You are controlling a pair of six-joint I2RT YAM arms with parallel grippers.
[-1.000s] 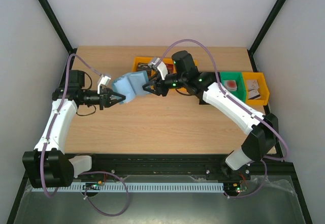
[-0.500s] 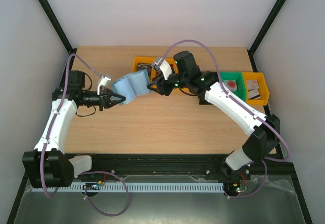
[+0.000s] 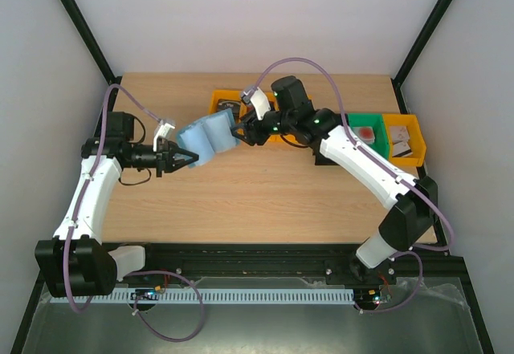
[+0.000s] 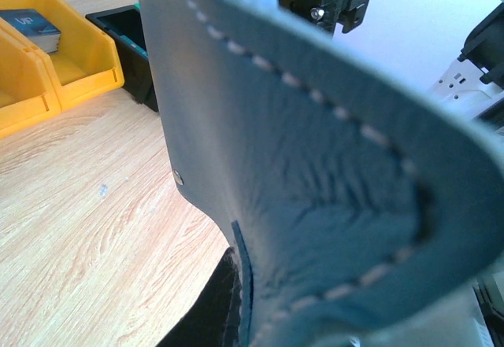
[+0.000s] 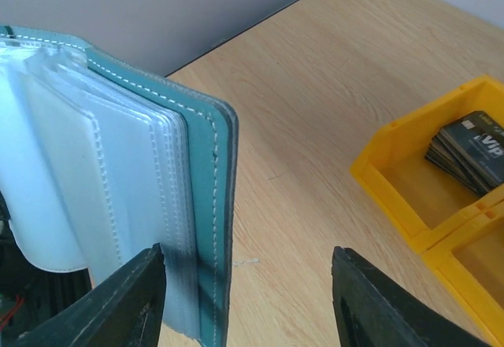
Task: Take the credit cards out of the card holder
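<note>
Pale wooden table (image 3: 265, 197) fills the middle of the overhead view, with both arm bases at the bottom edge. Just left of centre, the left gripper (image 3: 186, 159) points towards the right of the frame. Its fingers are clamped on the lower left corner of the blue card holder (image 3: 207, 137), which is lifted off the wood. In the left wrist view the holder's stitched leather cover (image 4: 315, 174) rises so close to the lens that it nearly fills the frame, and only a dark sliver of finger (image 4: 213, 319) shows at the bottom.

At the holder's other side, the right gripper (image 3: 238, 133) reaches in from the right of the frame. Its own camera shows the two fingers (image 5: 118, 304) spread wide and gripping nothing. The holder's teal cover edge (image 5: 213, 229) stands just inside the finger at lower left, and the rest of the gap looks onto bare wood. The holder hangs open there, showing clear plastic sleeves (image 5: 118, 166); I cannot tell whether they contain cards.

Farther back, a yellow bin (image 5: 394, 190) holds a stack of dark credit cards (image 5: 468, 154). At the right of the overhead frame sit a green bin (image 3: 353, 120) and another yellow bin (image 3: 401, 119).
</note>
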